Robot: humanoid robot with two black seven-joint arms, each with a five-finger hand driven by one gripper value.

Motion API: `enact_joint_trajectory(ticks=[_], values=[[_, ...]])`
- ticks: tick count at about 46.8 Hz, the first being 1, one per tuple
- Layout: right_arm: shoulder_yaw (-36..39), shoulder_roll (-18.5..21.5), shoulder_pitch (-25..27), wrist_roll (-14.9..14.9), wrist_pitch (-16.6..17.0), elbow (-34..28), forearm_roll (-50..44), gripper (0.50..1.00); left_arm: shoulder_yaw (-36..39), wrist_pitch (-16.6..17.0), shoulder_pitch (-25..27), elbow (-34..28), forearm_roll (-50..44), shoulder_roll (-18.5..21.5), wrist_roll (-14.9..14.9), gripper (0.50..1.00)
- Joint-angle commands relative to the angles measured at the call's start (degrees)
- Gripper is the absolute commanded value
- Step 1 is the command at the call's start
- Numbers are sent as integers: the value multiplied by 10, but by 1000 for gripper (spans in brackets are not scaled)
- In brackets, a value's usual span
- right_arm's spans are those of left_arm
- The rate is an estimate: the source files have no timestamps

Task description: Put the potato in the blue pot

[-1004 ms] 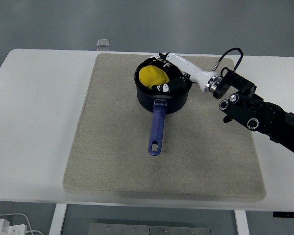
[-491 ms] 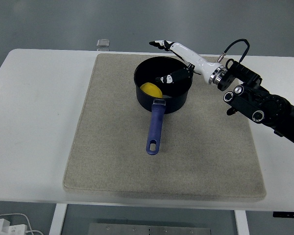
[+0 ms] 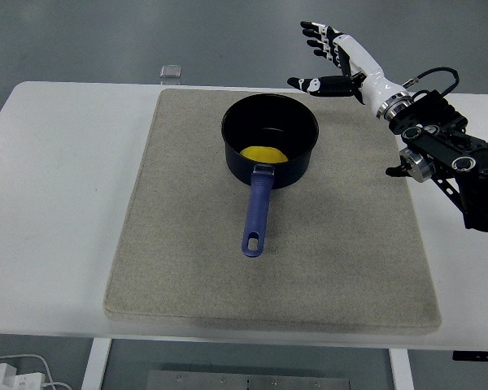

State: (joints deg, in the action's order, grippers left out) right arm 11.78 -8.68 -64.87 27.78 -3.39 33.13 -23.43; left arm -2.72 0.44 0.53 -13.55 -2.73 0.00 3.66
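A yellow potato (image 3: 264, 153) lies inside the blue pot (image 3: 269, 145), low against its near wall. The pot stands on the beige mat (image 3: 187, 244), with its blue handle (image 3: 256, 213) pointing toward the near edge. My right hand (image 3: 329, 58) is raised above and to the right of the pot, near the table's far edge. Its fingers are spread and hold nothing. The left arm is out of view.
A small grey square object (image 3: 172, 72) sits at the table's far edge, left of the pot. White cables and a plug (image 3: 8, 372) lie on the floor at the bottom left.
The right hand let the potato go into the pot, then lifted out and drew back up and to the right with its fingers spreading. The potato settled lower in the pot.
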Motion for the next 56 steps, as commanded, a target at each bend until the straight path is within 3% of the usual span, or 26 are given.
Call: enact_joint_trajectory(ticks=[1, 7, 17, 32, 45, 56], values=[[0, -5, 0, -6, 1, -5, 77, 926, 0, 0, 0, -1, 0, 0, 0, 992], [19, -6, 1, -33, 1, -20, 194, 926, 0, 0, 0, -1, 0, 0, -1, 994], [133, -5, 16, -78, 1, -48, 306, 926, -1, 0, 0, -1, 0, 0, -1, 994], [251, 0, 55, -78, 1, -49, 328, 926, -2, 0, 0, -1, 0, 0, 0, 992], [258, -4, 76, -74, 2, -49, 326, 926, -3, 1, 0, -1, 0, 0, -1, 992], [257, -15, 95, -72, 41, -50, 317, 926, -3, 0, -1, -3, 0, 0, 0, 994]])
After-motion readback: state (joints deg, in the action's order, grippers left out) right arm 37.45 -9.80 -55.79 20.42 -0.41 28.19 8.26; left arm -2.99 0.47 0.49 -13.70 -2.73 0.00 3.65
